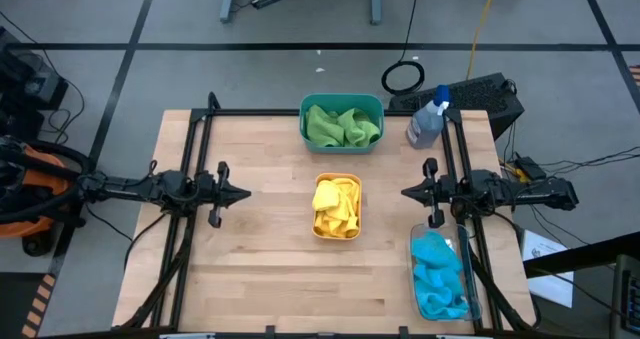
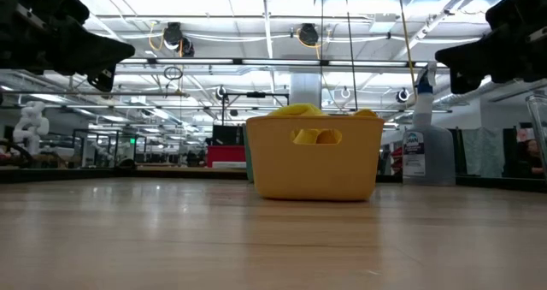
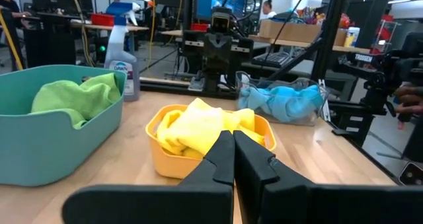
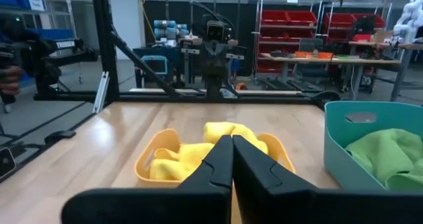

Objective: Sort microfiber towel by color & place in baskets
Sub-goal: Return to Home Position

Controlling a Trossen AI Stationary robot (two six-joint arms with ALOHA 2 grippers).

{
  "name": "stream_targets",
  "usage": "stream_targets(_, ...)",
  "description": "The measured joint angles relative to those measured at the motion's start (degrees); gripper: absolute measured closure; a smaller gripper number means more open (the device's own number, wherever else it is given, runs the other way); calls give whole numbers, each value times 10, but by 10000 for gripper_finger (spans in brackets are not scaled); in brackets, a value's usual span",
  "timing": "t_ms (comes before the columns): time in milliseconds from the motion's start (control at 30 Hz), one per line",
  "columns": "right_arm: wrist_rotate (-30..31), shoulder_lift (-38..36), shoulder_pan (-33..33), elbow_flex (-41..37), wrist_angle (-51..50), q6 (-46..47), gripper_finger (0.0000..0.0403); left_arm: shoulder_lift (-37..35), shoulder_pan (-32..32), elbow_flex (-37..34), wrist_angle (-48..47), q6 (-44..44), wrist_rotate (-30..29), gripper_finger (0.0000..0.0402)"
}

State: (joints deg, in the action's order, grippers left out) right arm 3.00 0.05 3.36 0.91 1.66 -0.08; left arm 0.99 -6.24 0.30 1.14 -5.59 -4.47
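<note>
Baskets: three, namely one teal basket (image 1: 341, 98), one orange basket (image 1: 336, 237) and one clear basket (image 1: 458, 241).
Green towels (image 1: 342, 126): one heap; the number of cloths in it cannot be told.
Yellow towels (image 1: 337, 207): one heap, the count likewise unclear.
Blue towels (image 1: 440, 276): one heap, the count likewise unclear.
Towel colours: three.
Spray bottle (image 1: 428, 119): one.
Grippers: two, the left gripper (image 1: 245, 192) and the right gripper (image 1: 405, 191).

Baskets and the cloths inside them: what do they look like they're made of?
The teal basket and the orange basket look like moulded plastic: smooth, matte, rounded walls. The clear basket seems plastic too, since the blue cloths show through its side. The green cloths and yellow cloths, like the blue ones, look like soft, fuzzy fabric, crumpled in loose folds.
</note>
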Motion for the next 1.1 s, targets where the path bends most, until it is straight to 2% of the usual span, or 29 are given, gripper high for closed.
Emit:
stream_targets(267,-18,0,0,0,-4,11,403,0,0,0,-1,-1,2,402)
stream_targets(1100,-15,1,0,0,-3,30,403,0,12,0,-4,25,36,402)
